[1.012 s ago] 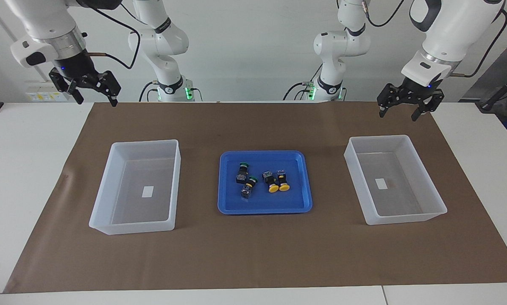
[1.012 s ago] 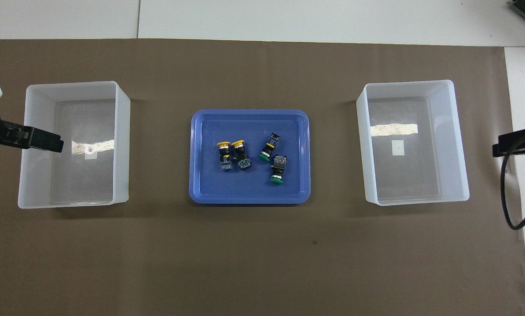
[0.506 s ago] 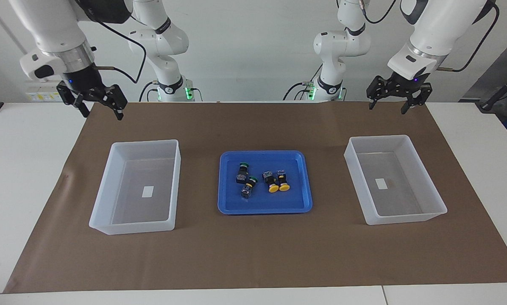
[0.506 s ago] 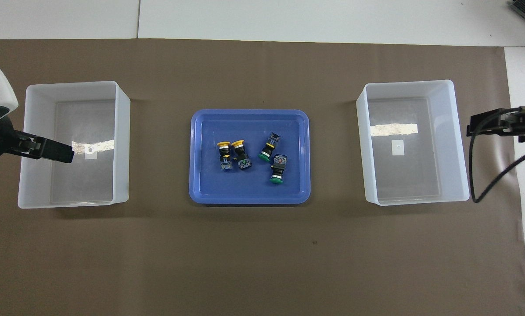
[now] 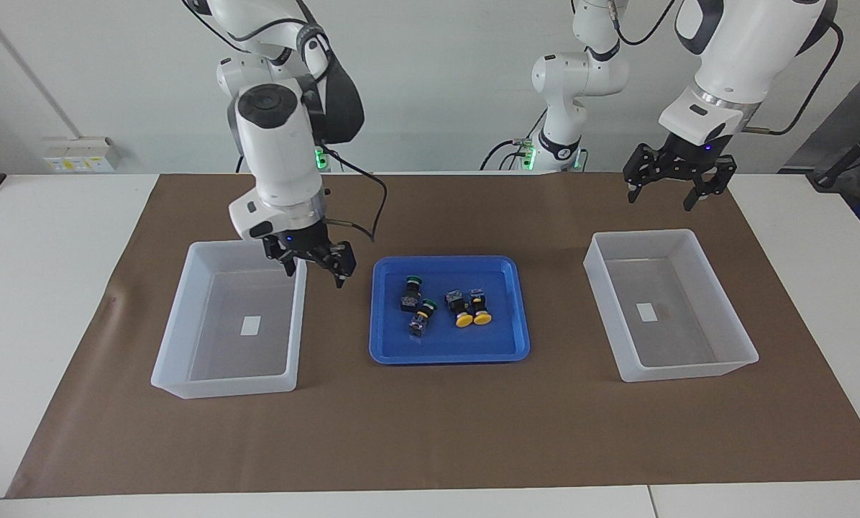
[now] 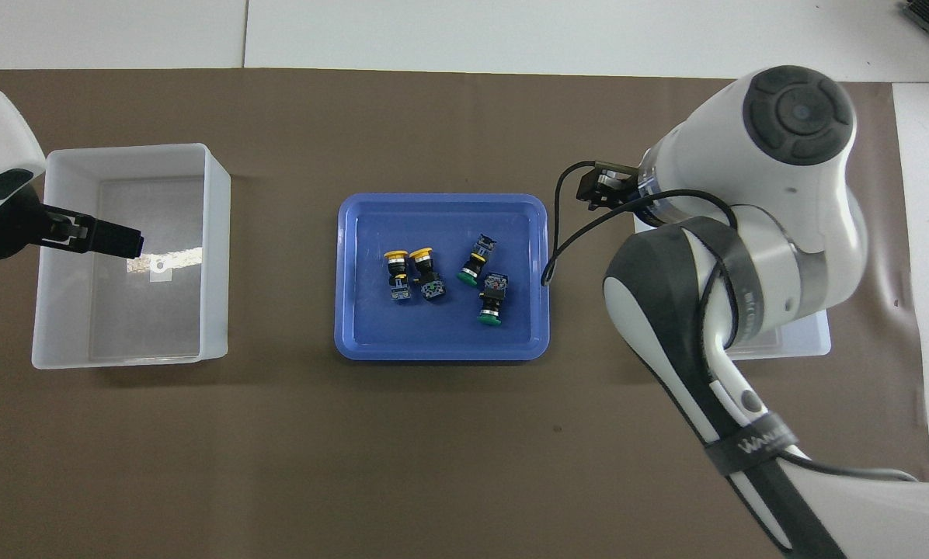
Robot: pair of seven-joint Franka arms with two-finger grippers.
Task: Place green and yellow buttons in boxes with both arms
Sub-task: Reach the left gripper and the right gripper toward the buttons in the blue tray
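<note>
Right arm (image 5: 279,144) now nearer tray (image 5: 505,345)

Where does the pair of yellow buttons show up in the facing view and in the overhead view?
Facing view: the yellow buttons lie side by side in the blue tray, toward the left arm's end, yellow caps pointing away from the robots.
Overhead view: the same pair lies in the tray's half toward the left arm's end, caps pointing up the picture.
Shared landmark: the blue tray, midway between the two boxes.

Two green buttons (image 5: 417,302), two yellow buttons (image 5: 471,311), two boxes (image 5: 175,344), one tray (image 5: 444,354).
</note>
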